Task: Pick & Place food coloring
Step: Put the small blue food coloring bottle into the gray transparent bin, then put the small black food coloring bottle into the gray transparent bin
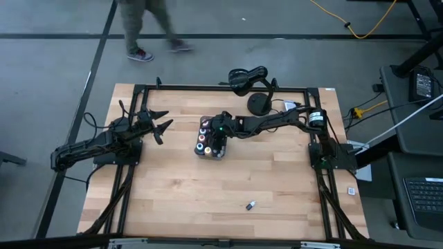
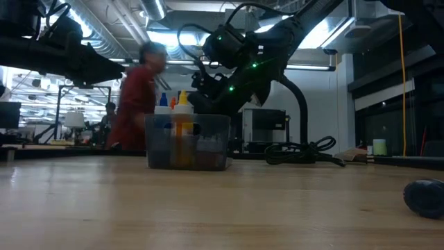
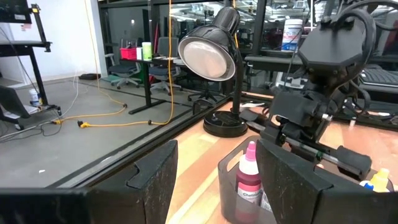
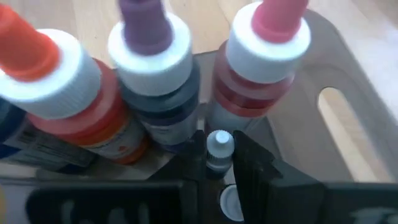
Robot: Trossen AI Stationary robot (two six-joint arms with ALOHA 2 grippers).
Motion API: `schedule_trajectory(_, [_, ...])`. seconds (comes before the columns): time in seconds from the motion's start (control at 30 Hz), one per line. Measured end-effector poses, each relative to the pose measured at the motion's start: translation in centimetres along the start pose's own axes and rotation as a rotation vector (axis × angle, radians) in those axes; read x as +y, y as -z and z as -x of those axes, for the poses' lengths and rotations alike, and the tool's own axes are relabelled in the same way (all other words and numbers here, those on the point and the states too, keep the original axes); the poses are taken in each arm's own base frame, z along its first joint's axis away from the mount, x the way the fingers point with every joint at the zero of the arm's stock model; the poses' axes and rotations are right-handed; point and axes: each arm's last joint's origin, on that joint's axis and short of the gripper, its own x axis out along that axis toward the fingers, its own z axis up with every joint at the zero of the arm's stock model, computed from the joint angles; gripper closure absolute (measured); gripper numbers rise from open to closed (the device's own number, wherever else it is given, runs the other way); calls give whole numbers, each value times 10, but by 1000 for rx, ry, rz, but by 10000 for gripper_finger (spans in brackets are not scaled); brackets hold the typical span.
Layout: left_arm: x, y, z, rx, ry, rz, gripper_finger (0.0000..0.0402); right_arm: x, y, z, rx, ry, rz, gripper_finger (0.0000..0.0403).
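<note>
Gray plastic tray [image 1: 208, 153], frame center, holds the tiny colored-cap food coloring bottles [image 1: 203, 135].
Right gripper [image 4: 219, 163] pinches a small white-capped bottle [image 4: 219, 148] over tray; left gripper [image 1: 163, 122] wide, empty, left-center.

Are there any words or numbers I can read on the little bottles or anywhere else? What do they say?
One word can be read.
Pink-capped bottle in the tray: a label with print, reads "Chefmaster".
Orange-capped bottle: a label at its side, too blurred to read.
White bucket in the room behind: blue marks, too small to read.
Small thing lying on the table: too small to tell.
</note>
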Motion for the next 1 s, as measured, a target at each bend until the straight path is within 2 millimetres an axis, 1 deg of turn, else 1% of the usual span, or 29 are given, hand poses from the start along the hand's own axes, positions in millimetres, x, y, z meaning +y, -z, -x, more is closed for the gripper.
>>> schedule_trajectory(0.07, [0, 0, 0, 0, 0, 0, 190, 0, 0, 0, 1, -12, -15, 337])
schedule_trajectory(0.3, [0, 0, 0, 0, 0, 0, 190, 0, 1, 0, 8, -10, -16, 256])
schedule_trajectory(0.47, [0, 0, 0, 0, 0, 0, 190, 1, -2, 5, 13, -45, -24, 222])
schedule_trajectory(0.57, [0, 0, 0, 0, 0, 0, 190, 1, -14, 16, 6, -42, -14, 211])
schedule_trajectory(0.73, [0, 0, 0, 0, 0, 0, 190, -1, -36, 41, 10, -40, -13, 207])
schedule_trajectory(0.93, [0, 0, 0, 0, 0, 0, 190, 0, -58, 76, 0, -50, -15, 209])
schedule_trajectory(1.0, [0, 0, 0, 0, 0, 0, 190, 4, -63, 90, -5, -58, -57, 209])
